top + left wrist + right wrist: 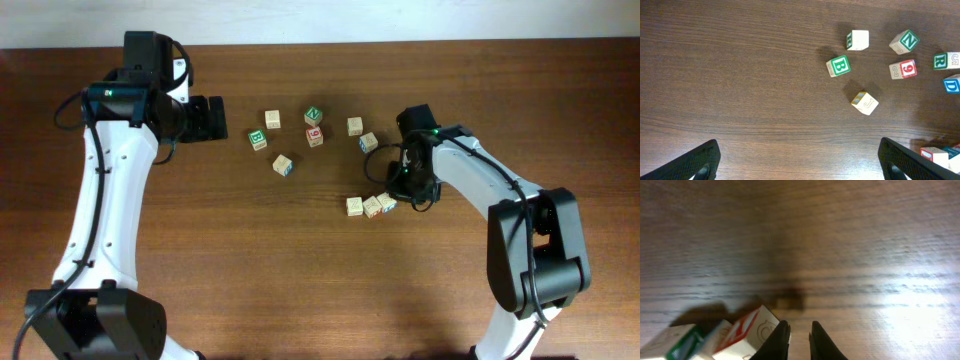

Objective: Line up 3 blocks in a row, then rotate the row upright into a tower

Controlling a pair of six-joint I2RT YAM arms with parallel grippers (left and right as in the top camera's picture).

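While the left gripper [215,118] hangs over the far left of the dark brown wooden table [200,240] with its jaws spread wide and empty, the right gripper [402,190] sits low at the right, just beside the three small pale wooden alphabet cubes. These lie in a short row on the near side of the cluster, touching or almost touching one another. A near-plain tan cube [354,206] is at the left end, a cube with red-orange print [372,206] in the middle, and a cube with blue print [387,202] at the right end, closest to the right gripper.

In the right wrist view the jaws are almost pressed together, with a thin slit of table between them, pinching nothing. The row's end lies just to their left; whether it touches a finger cannot be told.

Farther off lie a green-faced B cube [838,66], a green-faced N cube [905,42], a red-faced 9 cube [903,69], a blue-faced D cube [952,84] and a pale J cube [864,102] turned askew.
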